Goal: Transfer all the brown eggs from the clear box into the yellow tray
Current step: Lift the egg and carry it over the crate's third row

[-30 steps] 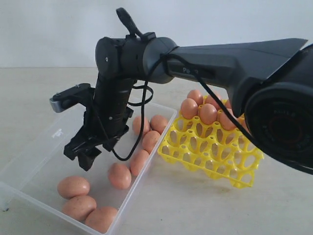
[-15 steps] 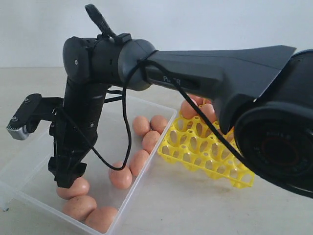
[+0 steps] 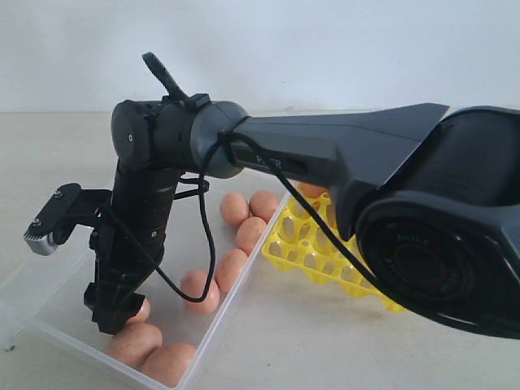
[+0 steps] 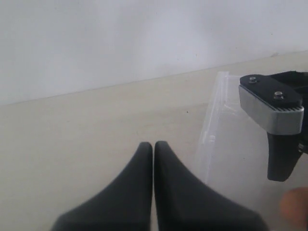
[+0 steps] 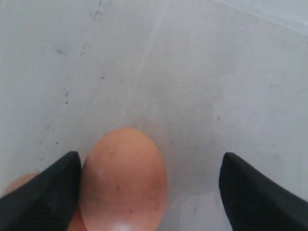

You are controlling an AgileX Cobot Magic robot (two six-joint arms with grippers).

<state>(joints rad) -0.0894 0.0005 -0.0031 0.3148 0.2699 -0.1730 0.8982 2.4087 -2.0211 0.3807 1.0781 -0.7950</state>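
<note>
Right claw move: right claw [image 3: 112, 315] is coming down from above the box [image 3: 49, 272] into its near end, arm swinging away from the tray [image 3: 313, 252].
Meaning: next pick is starting; grasp is not yet made, by my read.
Right claw state: spread wide, fingers [image 5: 48, 192] straddling one egg [image 5: 122, 178]; egg is lying against one finger, the other well apart; pinching nothing.
Left claw state: left claw [image 4: 153, 147] is pressed together, empty, hovering over the worktop [image 3: 325, 341] beside the box edge.
Eggs: about eight eggs [image 3: 199, 291] are lying in the box; tray eggs are mostly hiding behind the arm, count unclear.
Egg look: smooth, oval, reddish-brown, faint speckles; likely rolling if nudged.
Box look: clear thin plastic, shallow rectangle, low walls.
Tray look: bright yellow plastic lattice, cups with raised peaks.
Worktop look: pale, matte, flat.
</note>
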